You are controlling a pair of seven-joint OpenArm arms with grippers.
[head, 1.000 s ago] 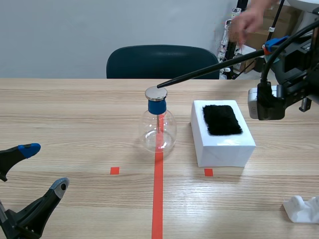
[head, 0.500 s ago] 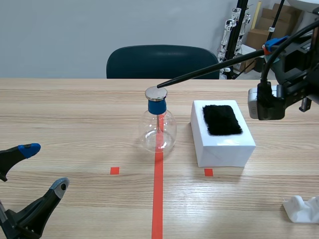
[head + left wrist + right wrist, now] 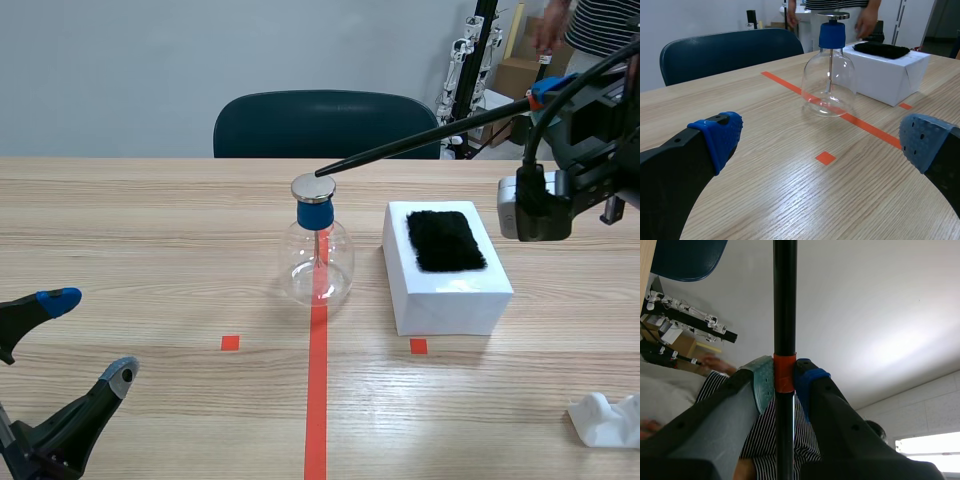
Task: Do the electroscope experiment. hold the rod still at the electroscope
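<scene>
The electroscope (image 3: 318, 250) is a clear glass flask with a blue neck and a flat metal cap, standing on the red tape line; ahead of my left gripper it shows as the electroscope (image 3: 830, 70). A long black rod (image 3: 420, 140) slants down from the upper right, and its tip rests at the cap's edge. My right gripper (image 3: 545, 92), raised at the right, is shut on the rod (image 3: 785, 315) at an orange band. My left gripper (image 3: 85, 345) stands open low at the near left, nothing between its fingers (image 3: 715, 137).
A white box (image 3: 445, 270) with a black fur pad (image 3: 445, 240) on top stands right of the flask. A solid white holder with a notched top stands at the near right edge. A dark chair (image 3: 325, 122) and a person (image 3: 585, 25) are behind the table.
The rod and both arms have stayed where they were. A person's hand at the back right drew away, and the person now stands at the far right corner.
</scene>
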